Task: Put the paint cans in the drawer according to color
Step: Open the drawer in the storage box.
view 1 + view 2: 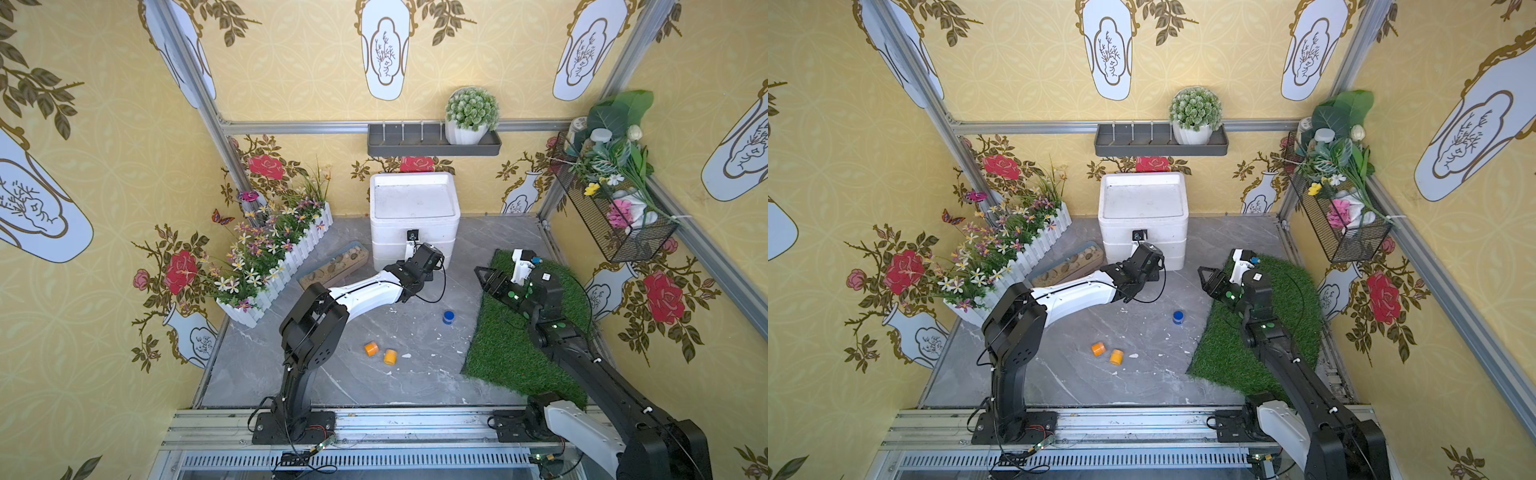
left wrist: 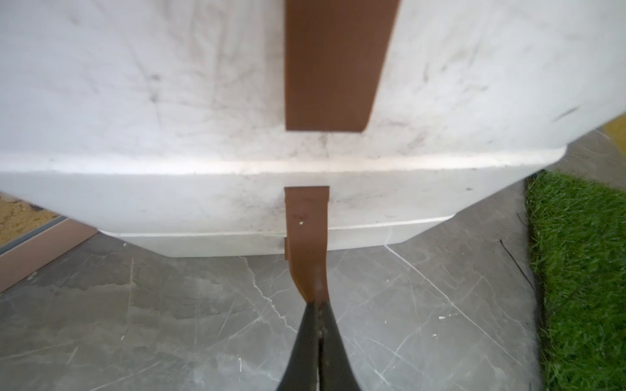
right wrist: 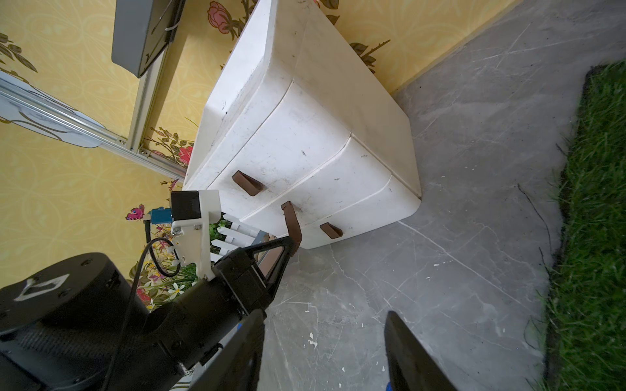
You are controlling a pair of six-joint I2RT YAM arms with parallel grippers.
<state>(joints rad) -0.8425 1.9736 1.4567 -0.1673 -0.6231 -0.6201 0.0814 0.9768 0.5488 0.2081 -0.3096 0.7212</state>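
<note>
- Left gripper (image 2: 316,306) clamps the brown strap pull (image 2: 306,237) of the white plastic chest (image 1: 415,199), ready to draw that drawer open.
- Right gripper (image 3: 323,325) waits spread, empty.
- Small orange paint cans (image 1: 371,348) lie at the chest's seven o'clock, small blue paint can (image 1: 448,317) at five.

Bright, even light here, soft shadows on the floor (image 1: 374,386); lines bow at the edges, left wrist close-up blurry.
</note>
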